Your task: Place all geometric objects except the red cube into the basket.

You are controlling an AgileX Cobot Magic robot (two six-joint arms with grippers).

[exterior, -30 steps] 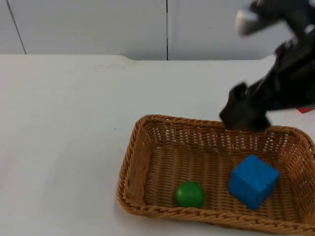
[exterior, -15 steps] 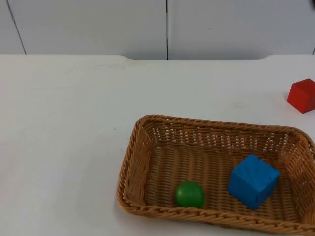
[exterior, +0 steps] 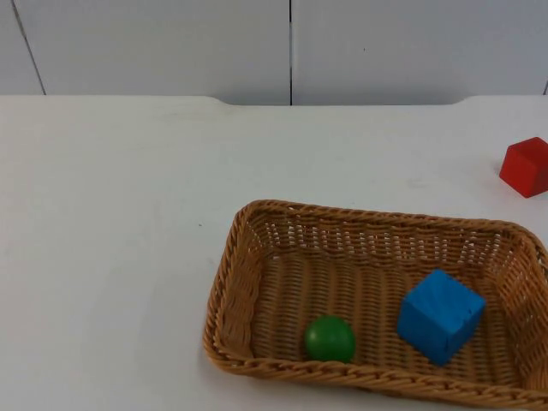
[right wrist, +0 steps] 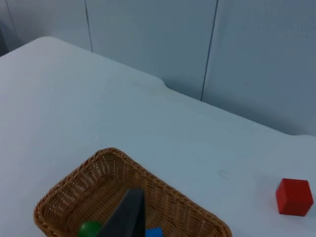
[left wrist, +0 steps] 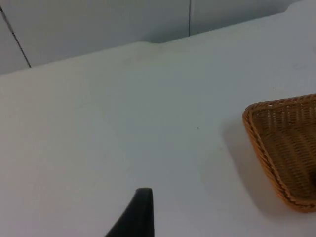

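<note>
- Basket (exterior: 377,342): brown wicker, rectangular, sits on the white bench (exterior: 120,240) toward the near-right part of the top view; its right end runs past the frame edge.
- Blue cube (exterior: 440,315) is inside the basket, right half, resting on the woven floor, turned a bit so one corner faces the near rim.
- Green ball (exterior: 330,339) is also inside, near the mid of the near wall, close to the rim; apart from the blue cube, clear wicker between them.
- Red cube (exterior: 525,167) is on the bench outside the basket, beyond its far-right corner, well apart from the rim, partly cut by the frame edge.
- Right wrist view: basket corner (right wrist: 74,195) w/ a bit of green ball (right wrist: 90,229) and a sliver of blue cube (right wrist: 154,232) beside the dark fingertip; red cube (right wrist: 294,197) alone on the bench off to the side.
- Right hand: one black fingertip (right wrist: 126,215) seen, up above the basket, touching nothing. Wide or narrow — can't tell.
- Left wrist view: one basket corner (left wrist: 286,148) over bare bench.
- Left hand: one black fingertip (left wrist: 136,215) over bare bench, well apart from the basket, holding nothing visible. Spread — can't tell.
- Grey partition wall (exterior: 171,43) closes off the far edge of the bench.
</note>
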